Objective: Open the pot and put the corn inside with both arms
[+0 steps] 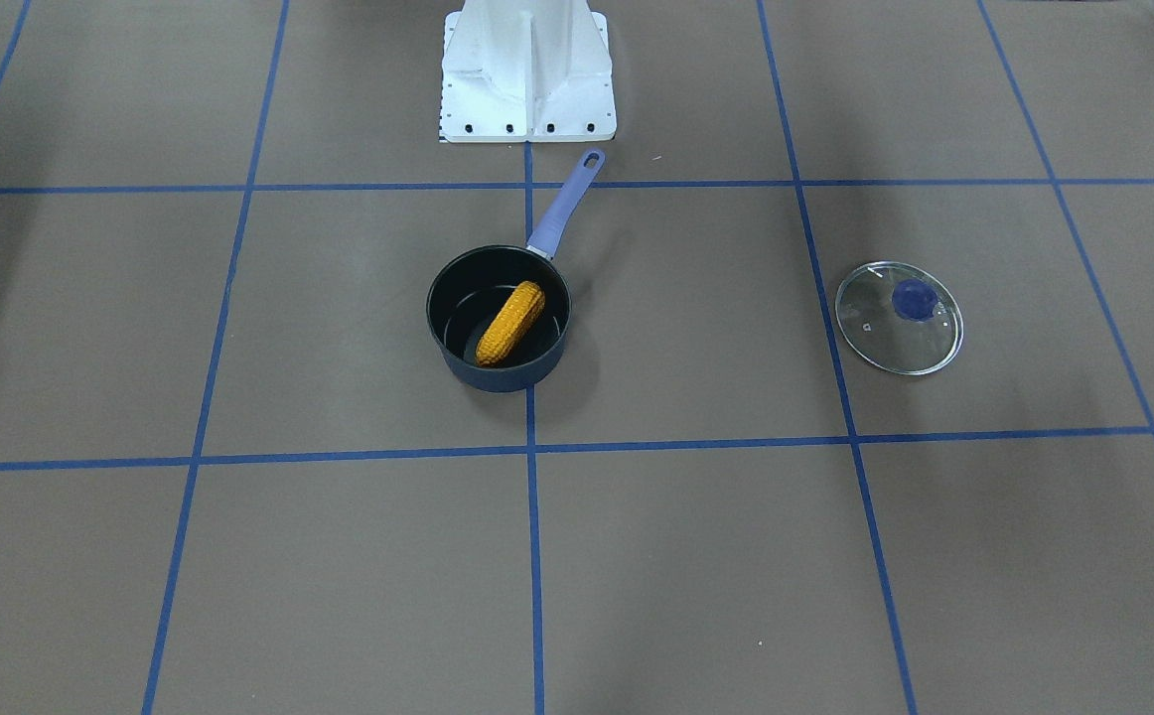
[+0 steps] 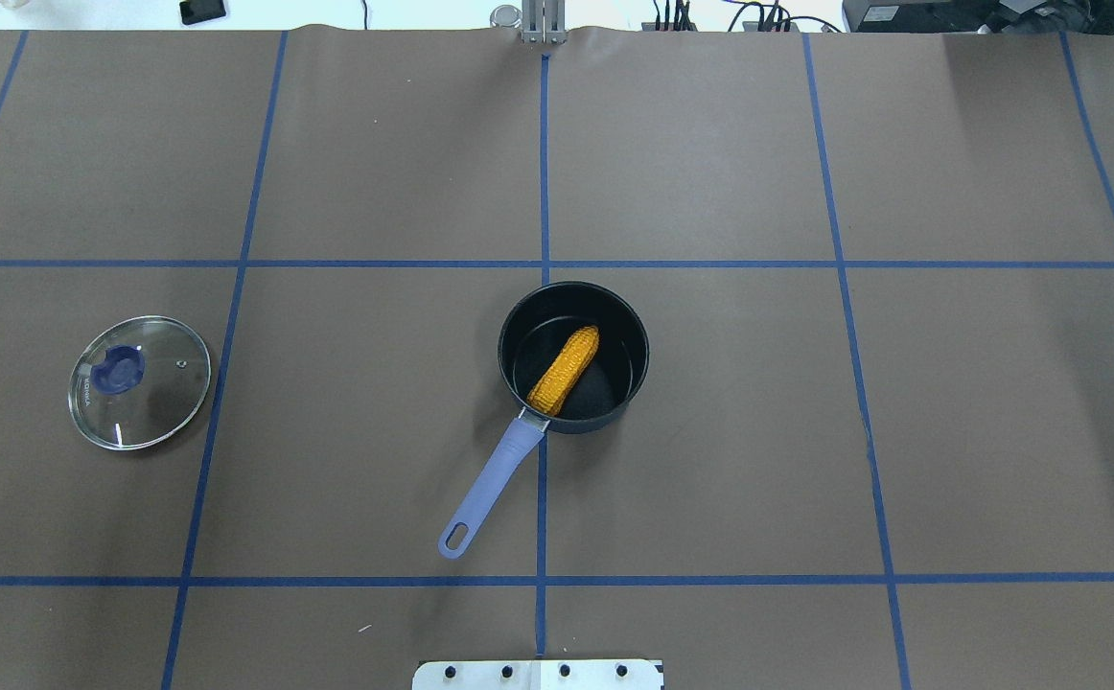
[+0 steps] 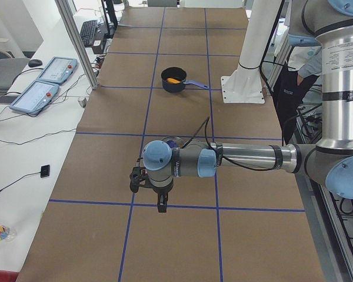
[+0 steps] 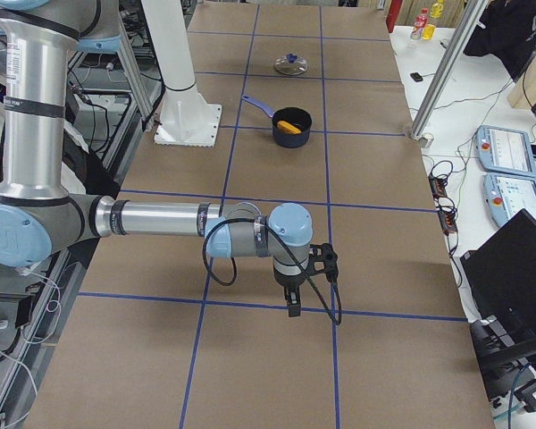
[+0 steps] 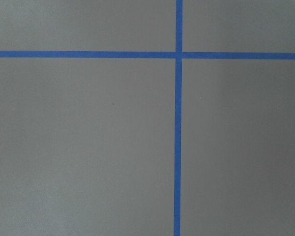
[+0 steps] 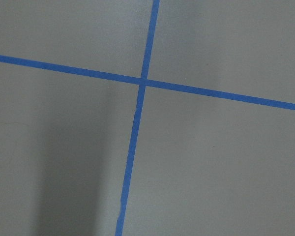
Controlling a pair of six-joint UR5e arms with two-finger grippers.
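The dark pot (image 1: 494, 378) with a lilac handle (image 1: 567, 207) stands open near the table's middle. The yellow-orange corn (image 1: 510, 323) lies slanted inside it and also shows in the overhead view (image 2: 564, 370). The glass lid (image 2: 139, 381) with a blue knob lies flat on the mat, far off on the robot's left side. My left gripper (image 3: 159, 202) hangs over the mat at the left end, shown only in the exterior left view. My right gripper (image 4: 293, 304) hangs at the right end, shown only in the exterior right view. I cannot tell whether either is open or shut.
The white base mount (image 1: 527, 70) stands behind the pot's handle. The brown mat carries a grid of blue tape lines (image 2: 543, 163). Both wrist views show only mat and tape. Tablets and cables lie on the side benches (image 3: 35, 94).
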